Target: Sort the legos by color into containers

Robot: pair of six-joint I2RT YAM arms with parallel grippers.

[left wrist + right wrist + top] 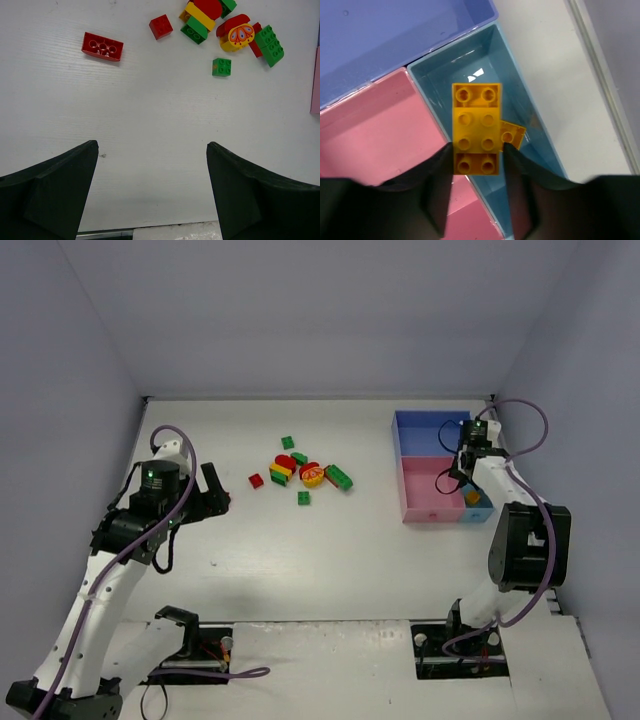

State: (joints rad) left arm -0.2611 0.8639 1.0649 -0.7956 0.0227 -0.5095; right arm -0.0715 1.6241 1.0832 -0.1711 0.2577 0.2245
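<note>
Several red, green and yellow legos (300, 472) lie in a loose cluster mid-table. My left gripper (215, 490) hangs open to their left, above bare table. From the left wrist, the open gripper (152, 145) faces a long red brick (102, 46), a small red one (161, 26), a green one (221, 66) and the pile (235, 35). My right gripper (476, 150) is shut on a yellow lego (476, 130) above the light-blue container (530, 100), where a smaller yellow brick (512, 134) lies. The pink (380, 125) and blue (395, 35) containers adjoin it.
The joined containers (425, 435) sit at the right, near the side wall. The right arm (525, 540) reaches over the tray's near right corner. White walls enclose the table at the back and on both sides.
</note>
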